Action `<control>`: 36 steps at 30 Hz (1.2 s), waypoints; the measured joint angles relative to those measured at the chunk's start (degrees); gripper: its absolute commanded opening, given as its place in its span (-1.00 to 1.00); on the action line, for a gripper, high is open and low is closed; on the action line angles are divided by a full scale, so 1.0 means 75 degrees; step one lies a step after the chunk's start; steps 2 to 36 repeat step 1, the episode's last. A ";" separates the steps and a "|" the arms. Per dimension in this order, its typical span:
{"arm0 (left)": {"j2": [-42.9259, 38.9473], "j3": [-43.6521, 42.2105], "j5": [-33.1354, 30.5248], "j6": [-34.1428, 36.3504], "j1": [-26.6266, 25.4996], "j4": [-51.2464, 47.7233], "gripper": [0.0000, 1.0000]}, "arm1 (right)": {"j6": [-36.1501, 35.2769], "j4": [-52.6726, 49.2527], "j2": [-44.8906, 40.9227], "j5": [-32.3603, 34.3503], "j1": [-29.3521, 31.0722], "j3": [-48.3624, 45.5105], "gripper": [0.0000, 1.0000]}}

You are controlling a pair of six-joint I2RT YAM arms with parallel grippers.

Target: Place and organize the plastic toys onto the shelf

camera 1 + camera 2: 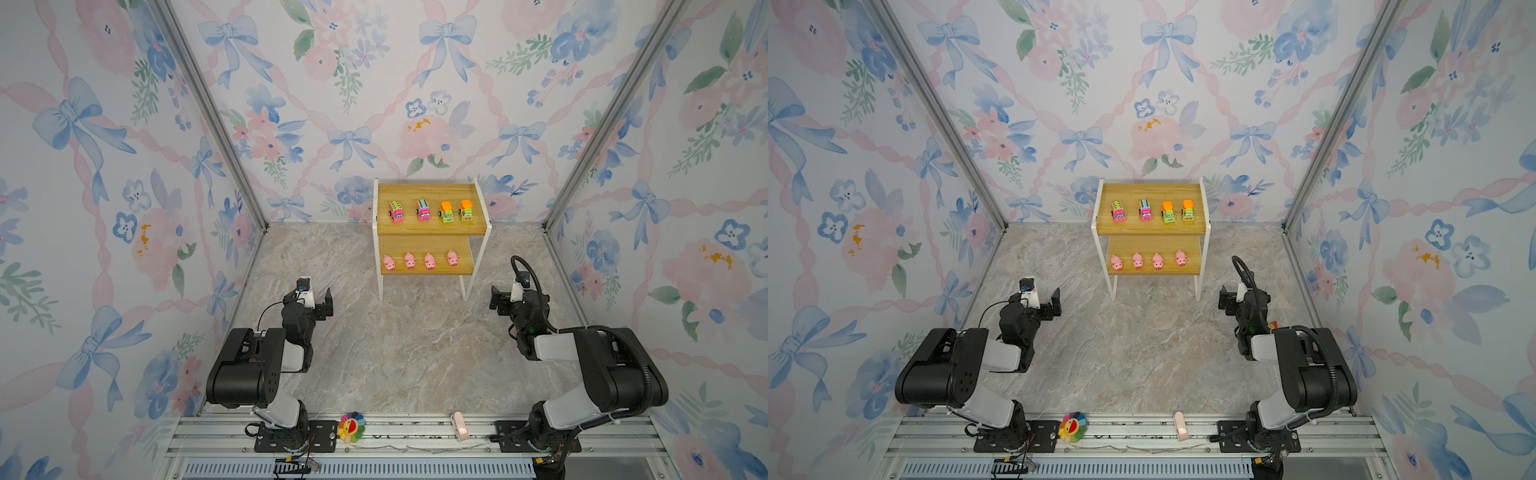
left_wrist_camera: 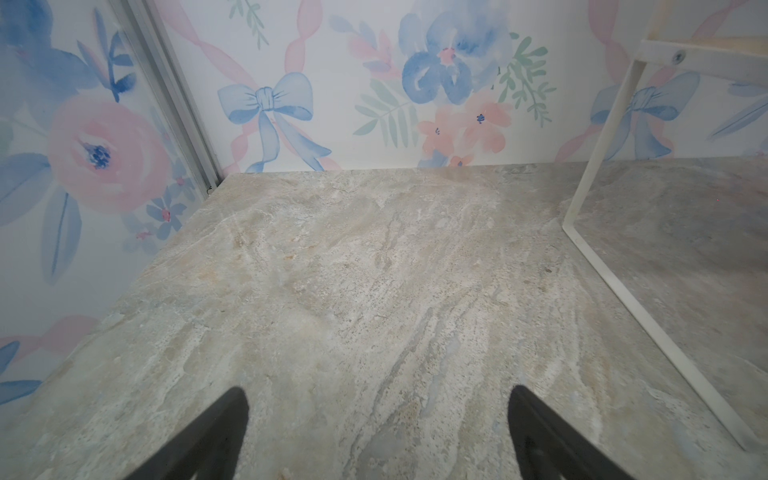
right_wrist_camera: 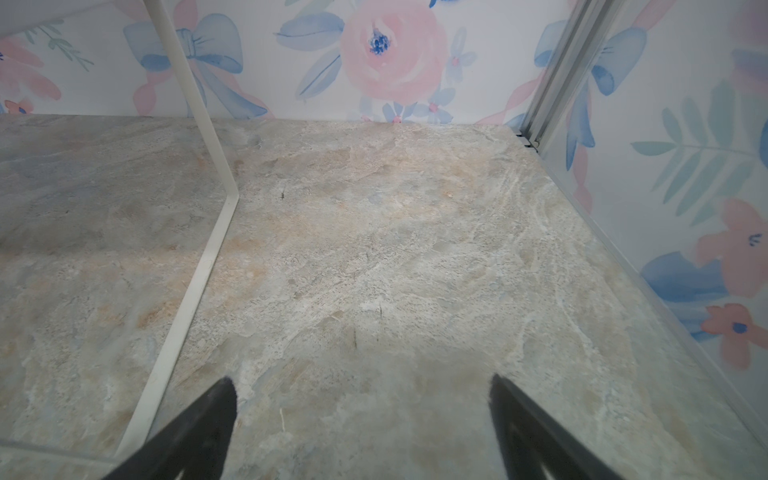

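shelf (image 1: 428,192) at surface (image 1: 395,345) rear, centre | upper tier: trucks (image 1: 423,210) in row | lower tier, in front: pigs (image 1: 430,261) in row

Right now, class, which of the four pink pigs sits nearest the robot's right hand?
The pig at the right end of the row on the lower board. The other three stand further left, farther from the right hand.

Four trucks (image 1: 423,210) atop shelf (image 1: 428,192) — four pigs (image 1: 409,261) below.
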 measured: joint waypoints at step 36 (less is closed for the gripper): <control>0.0000 0.0000 0.0000 0.0000 0.0000 0.0003 0.96 | 0.0000 0.0000 0.0000 0.0000 0.0000 0.0000 0.93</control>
